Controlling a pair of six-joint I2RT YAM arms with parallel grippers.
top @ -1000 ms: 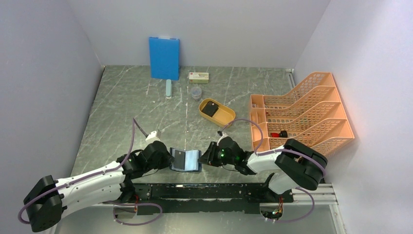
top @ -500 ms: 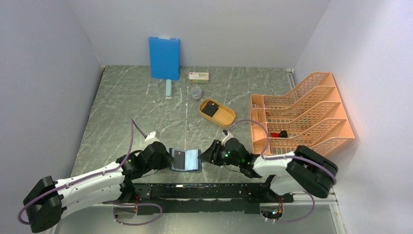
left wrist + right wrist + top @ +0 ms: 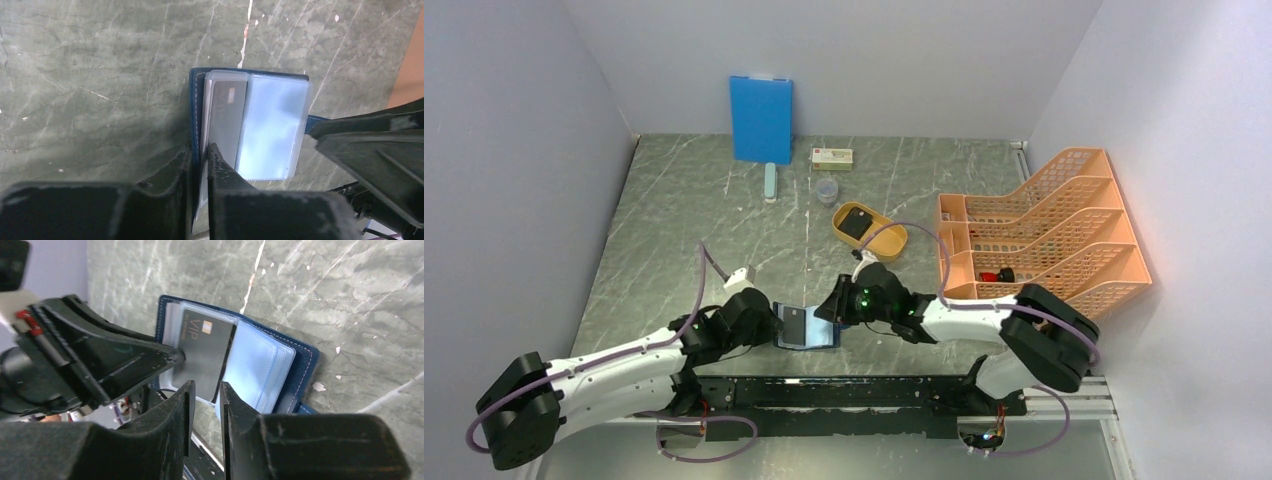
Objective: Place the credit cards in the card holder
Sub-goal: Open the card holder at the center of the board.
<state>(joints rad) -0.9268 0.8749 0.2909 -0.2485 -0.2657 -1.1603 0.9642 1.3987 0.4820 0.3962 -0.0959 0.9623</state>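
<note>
The navy card holder point(image 3: 816, 333) lies open near the table's front edge, its clear sleeves point(image 3: 272, 125) fanned out. A dark grey credit card point(image 3: 227, 120) marked VIP sits in a sleeve on its left half point(image 3: 202, 352). My left gripper point(image 3: 200, 150) is shut on the holder's left cover and sleeve edge point(image 3: 194, 100). My right gripper point(image 3: 206, 387) hovers over the holder's right half, toward its back edge. Its jaws stand a narrow gap apart with nothing between them. In the top view it point(image 3: 827, 312) covers the holder's right half.
A yellow-orange tray point(image 3: 886, 243) behind the holder has a dark flat thing point(image 3: 856, 222) in it. An orange file rack point(image 3: 1044, 230) stands at the right. At the back are a blue board point(image 3: 761, 118), a small box point(image 3: 832, 157), a clear cup point(image 3: 826, 190) and a pale stick point(image 3: 770, 182).
My right gripper has moved left, from beside the holder's right edge to over its right half. The left gripper and the holder have stayed put.
</note>
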